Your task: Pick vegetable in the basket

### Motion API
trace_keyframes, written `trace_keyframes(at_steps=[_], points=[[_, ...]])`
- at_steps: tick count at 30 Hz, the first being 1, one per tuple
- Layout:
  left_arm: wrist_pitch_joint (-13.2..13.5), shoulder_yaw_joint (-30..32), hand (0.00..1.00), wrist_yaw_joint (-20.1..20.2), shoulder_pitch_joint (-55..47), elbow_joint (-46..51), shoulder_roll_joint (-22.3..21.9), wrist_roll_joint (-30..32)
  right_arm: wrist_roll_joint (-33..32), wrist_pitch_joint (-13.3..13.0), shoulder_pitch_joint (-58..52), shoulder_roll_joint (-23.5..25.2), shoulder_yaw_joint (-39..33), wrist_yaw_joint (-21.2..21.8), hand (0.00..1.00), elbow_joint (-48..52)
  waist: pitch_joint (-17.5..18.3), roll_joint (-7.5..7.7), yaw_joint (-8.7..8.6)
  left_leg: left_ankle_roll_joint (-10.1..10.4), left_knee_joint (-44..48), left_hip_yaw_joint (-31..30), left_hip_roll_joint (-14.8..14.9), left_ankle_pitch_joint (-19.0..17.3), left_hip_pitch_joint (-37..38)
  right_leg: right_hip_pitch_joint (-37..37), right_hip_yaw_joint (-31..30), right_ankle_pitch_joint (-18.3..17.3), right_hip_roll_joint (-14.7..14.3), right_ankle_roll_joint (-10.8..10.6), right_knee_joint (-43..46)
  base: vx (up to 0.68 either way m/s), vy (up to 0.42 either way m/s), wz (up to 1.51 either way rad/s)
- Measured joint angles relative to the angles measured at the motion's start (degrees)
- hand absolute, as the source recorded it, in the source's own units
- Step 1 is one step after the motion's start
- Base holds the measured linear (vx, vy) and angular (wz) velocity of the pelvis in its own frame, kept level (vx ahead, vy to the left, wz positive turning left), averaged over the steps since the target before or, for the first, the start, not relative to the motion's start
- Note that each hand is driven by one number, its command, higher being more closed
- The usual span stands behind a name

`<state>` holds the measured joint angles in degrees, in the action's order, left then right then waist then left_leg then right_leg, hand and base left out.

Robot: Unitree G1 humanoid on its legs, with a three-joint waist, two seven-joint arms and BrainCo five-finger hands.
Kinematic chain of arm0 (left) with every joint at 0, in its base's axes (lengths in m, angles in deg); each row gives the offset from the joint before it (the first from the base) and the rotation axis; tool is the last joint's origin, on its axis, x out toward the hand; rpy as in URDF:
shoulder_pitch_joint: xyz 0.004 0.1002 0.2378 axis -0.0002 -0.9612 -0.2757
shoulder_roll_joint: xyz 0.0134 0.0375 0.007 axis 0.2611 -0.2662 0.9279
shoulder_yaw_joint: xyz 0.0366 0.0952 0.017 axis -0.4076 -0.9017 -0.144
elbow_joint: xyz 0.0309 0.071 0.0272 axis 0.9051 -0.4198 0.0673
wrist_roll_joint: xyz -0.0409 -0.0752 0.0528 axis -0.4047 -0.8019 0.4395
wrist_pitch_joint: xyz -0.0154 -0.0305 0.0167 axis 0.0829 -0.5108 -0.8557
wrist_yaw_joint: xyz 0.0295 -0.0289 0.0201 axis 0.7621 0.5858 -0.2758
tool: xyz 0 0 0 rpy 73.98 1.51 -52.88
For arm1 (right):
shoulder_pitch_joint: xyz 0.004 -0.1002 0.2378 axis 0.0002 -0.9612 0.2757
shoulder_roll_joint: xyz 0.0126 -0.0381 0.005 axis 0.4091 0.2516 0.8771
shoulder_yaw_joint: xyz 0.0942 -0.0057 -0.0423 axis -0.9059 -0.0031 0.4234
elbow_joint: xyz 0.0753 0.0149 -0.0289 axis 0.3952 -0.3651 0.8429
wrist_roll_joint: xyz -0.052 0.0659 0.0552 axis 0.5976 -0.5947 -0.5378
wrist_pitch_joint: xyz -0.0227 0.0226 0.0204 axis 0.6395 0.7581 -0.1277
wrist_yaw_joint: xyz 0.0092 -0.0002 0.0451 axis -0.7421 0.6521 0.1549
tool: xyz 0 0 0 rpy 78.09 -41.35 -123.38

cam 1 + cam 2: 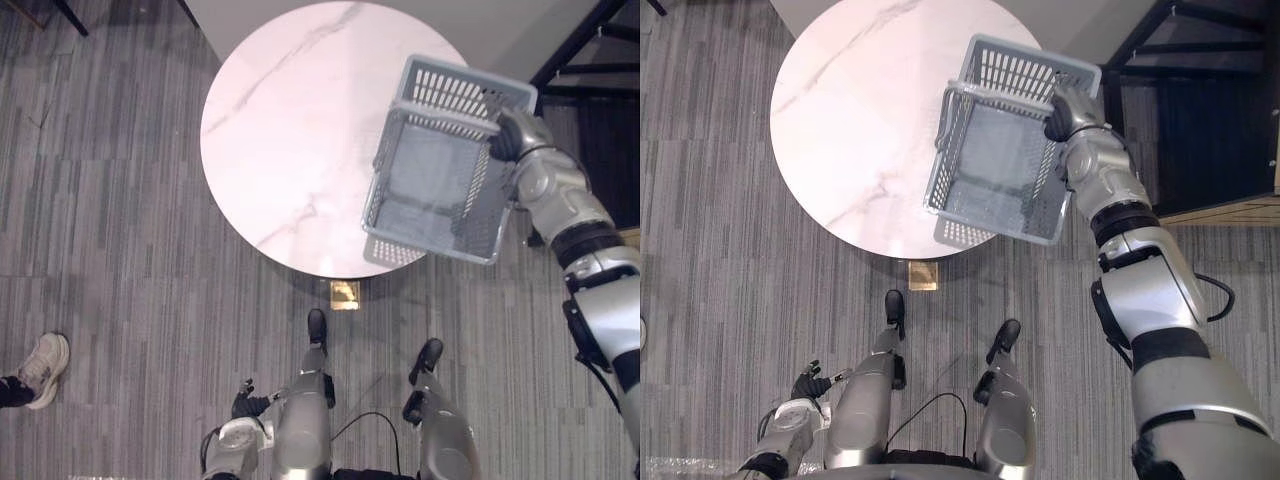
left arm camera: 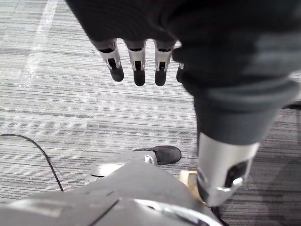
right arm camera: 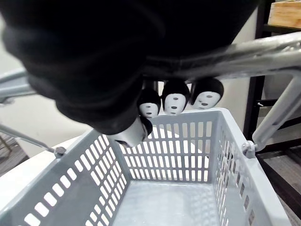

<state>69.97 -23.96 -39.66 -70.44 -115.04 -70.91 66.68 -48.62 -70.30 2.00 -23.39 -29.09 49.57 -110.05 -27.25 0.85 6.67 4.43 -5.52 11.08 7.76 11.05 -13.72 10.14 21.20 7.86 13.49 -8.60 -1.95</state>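
A grey slotted plastic basket (image 1: 465, 85) hangs tilted in the air over the right edge of the round white marble table (image 1: 290, 130). My right hand (image 1: 508, 135) is shut on the basket's handle (image 3: 235, 52). In the right wrist view its dark-tipped fingers (image 3: 174, 99) curl round the grey bar above the basket's walls (image 3: 178, 146). The basket's floor is bare. My left hand (image 1: 245, 400) hangs low by my side over the carpet, with its fingers (image 2: 136, 61) straight and nothing in them.
Grey striped carpet surrounds the table. A person's pale shoe (image 1: 42, 365) shows at the left edge. A dark metal rack frame (image 1: 590, 50) stands behind the basket at the back right. A small brass plate (image 1: 345, 293) lies at the table's foot.
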Motion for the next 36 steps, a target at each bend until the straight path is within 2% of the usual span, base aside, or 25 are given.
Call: trace_keyframes(at_steps=[4,8,9,12,14,16,20,28,33,36], points=[[-0.8,1.5,0.00,0.1,0.1,-1.6,-0.5,1.5,0.0,-0.1,-5.3,1.0,5.8,3.2,1.00,8.1,2.0,0.22,-0.30,0.3,0.0,1.1,0.3,-0.2,2.2,-1.5,-1.2,0.0,-0.3,0.0,-0.3,0.01,-0.020,-0.16],[-1.7,4.6,0.00,0.4,-1.2,-2.2,-0.9,2.9,-0.1,-2.3,-13.0,1.0,12.0,7.0,1.00,19.2,6.9,1.37,-0.84,1.1,0.0,2.4,1.7,-0.8,4.9,-4.1,-2.2,0.0,-1.7,0.0,-1.8,0.03,-0.055,-0.16],[-1.8,5.2,0.00,0.8,-2.1,-2.2,-0.8,4.0,-0.3,-3.2,-15.4,1.0,12.1,8.3,1.00,22.5,8.7,2.00,-1.60,1.3,0.0,2.5,2.1,-1.0,5.3,-4.6,-2.3,0.0,-2.2,0.0,-2.3,0.04,-0.079,-0.14],[-2.4,6.7,0.00,1.6,-3.9,-2.8,-0.6,4.7,-3.2,-4.6,-20.3,0.4,12.1,10.0,1.00,29.3,12.6,3.37,-2.33,2.0,-0.1,4.0,2.9,-1.6,6.7,-5.1,-3.8,0.0,-3.0,0.0,-2.9,0.04,-0.055,-0.29],[-2.8,6.9,0.00,2.6,-4.8,-3.6,-0.4,6.2,-4.9,-5.5,-23.9,-1.0,12.2,11.2,1.00,33.3,15.0,3.81,-3.35,2.3,-0.3,4.6,3.4,-1.9,7.8,-5.8,-4.6,0.0,-3.4,0.0,-3.2,0.01,-0.048,-0.21],[-2.8,6.9,0.00,3.0,-5.2,-4.1,-0.3,6.7,-5.7,-6.7,-26.5,-3.3,12.8,12.6,1.00,36.9,16.2,3.97,-3.66,2.6,-0.3,5.9,3.6,-2.2,8.8,-5.8,-5.7,-0.1,-3.7,0.0,-3.2,0.00,-0.031,-0.28],[-2.9,6.8,0.00,4.7,-7.1,-4.3,-0.2,8.8,-5.7,-8.9,-33.9,-7.7,13.9,14.7,1.00,42.0,18.5,3.93,-5.02,3.1,-0.3,7.7,3.6,-3.1,10.5,-6.4,-7.6,-0.4,-3.7,-0.2,-3.4,0.00,-0.017,-0.23],[-3.5,8.8,0.00,7.0,-10.5,-5.1,-0.5,8.6,-4.7,-9.2,-48.9,-13.3,13.1,16.4,1.00,42.0,21.7,3.49,-5.81,3.2,-0.1,10.5,3.3,-4.4,12.4,-6.5,-10.4,-0.3,-3.5,-0.4,-3.9,0.02,-0.010,-0.18],[-3.9,9.7,0.00,7.6,-12.1,-6.0,-1.3,7.9,-2.3,-9.4,-56.8,-13.3,6.8,16.3,1.00,40.8,22.8,2.32,-6.45,3.2,0.0,11.5,3.0,-4.7,14.2,-7.6,-11.0,-0.1,-3.4,0.0,-3.9,0.04,-0.007,-0.07],[-3.9,9.6,0.00,7.6,-12.6,-6.0,-1.7,8.0,-0.6,-10.4,-60.6,-13.3,2.5,15.6,1.00,40.5,23.3,1.93,-6.83,3.2,0.0,11.9,2.8,-5.5,15.7,-8.1,-11.5,-0.9,-3.1,-0.1,-2.4,0.01,-0.002,-0.08]])
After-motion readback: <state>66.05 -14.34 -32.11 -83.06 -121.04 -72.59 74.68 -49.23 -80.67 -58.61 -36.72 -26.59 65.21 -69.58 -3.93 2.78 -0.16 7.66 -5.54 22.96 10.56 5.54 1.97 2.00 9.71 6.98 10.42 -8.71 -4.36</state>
